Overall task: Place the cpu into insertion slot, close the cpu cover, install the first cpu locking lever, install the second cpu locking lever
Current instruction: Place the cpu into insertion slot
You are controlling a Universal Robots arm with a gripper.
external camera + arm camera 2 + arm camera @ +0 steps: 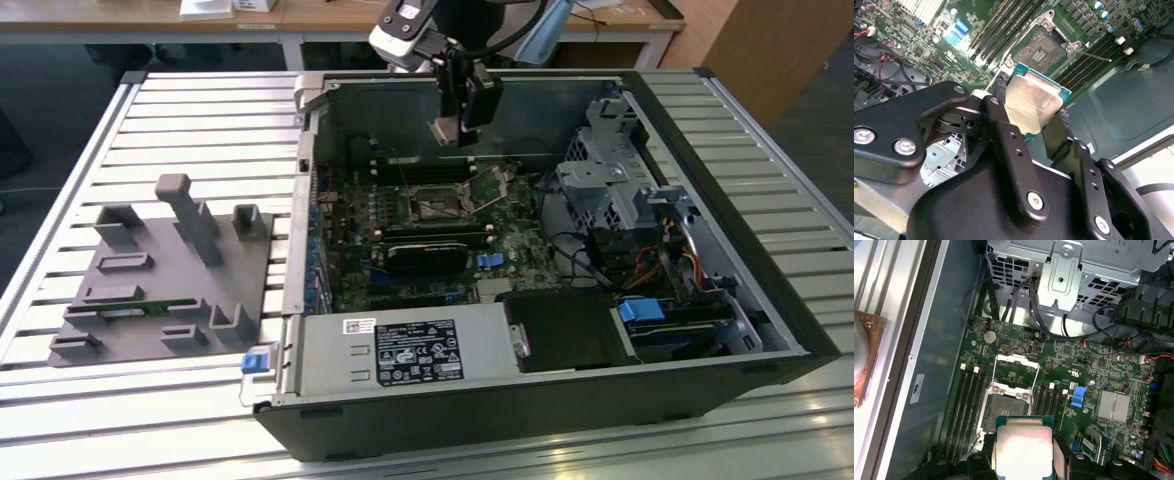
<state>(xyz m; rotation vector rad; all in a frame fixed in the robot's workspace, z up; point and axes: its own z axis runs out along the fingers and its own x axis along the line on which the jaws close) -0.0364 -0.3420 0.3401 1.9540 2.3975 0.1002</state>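
Silver cpu (1034, 106) by its edges in gripper (1032, 99), well clear abv insertion slot (1041, 50).

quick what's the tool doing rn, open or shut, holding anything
Tool: shut on the cpu, which is held clear of the insertion slot and not yet placed in it.
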